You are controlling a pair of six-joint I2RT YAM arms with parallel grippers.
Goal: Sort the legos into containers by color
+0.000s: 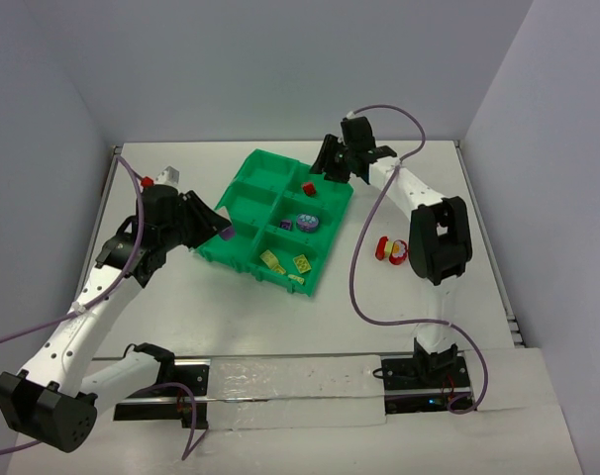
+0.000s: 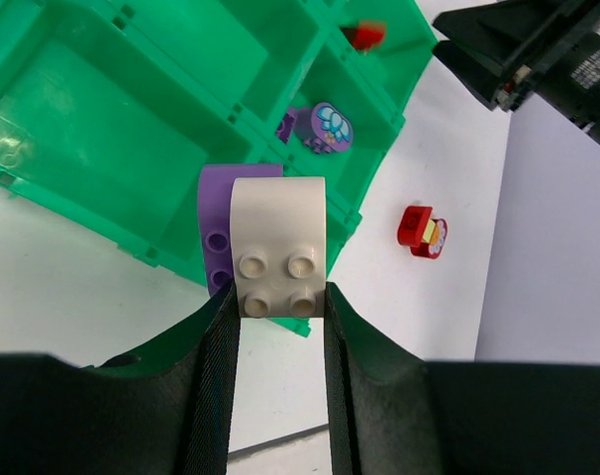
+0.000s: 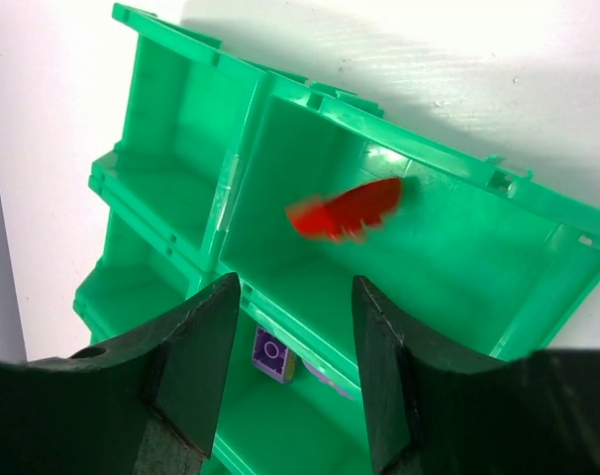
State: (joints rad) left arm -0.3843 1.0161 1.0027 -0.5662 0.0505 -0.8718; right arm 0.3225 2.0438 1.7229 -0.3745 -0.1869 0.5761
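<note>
One red lego (image 3: 345,210), blurred, shows inside the green tray's (image 3: 449,161) corner compartment.

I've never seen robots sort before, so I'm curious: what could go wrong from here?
1. The left gripper clamps a white brick with a purple brick against it; dropped together, white would land among purple.
2. The red brick under the open right gripper looks blurred, seemingly moving; it might bounce out of the tray.

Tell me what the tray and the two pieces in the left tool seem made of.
Tray: moulded plastic, glossy, with bright glints on floor and walls. Purple brick and cream piece: probably hard plastic, smooth with a duller sheen; the cream one has moulded studs.
</note>
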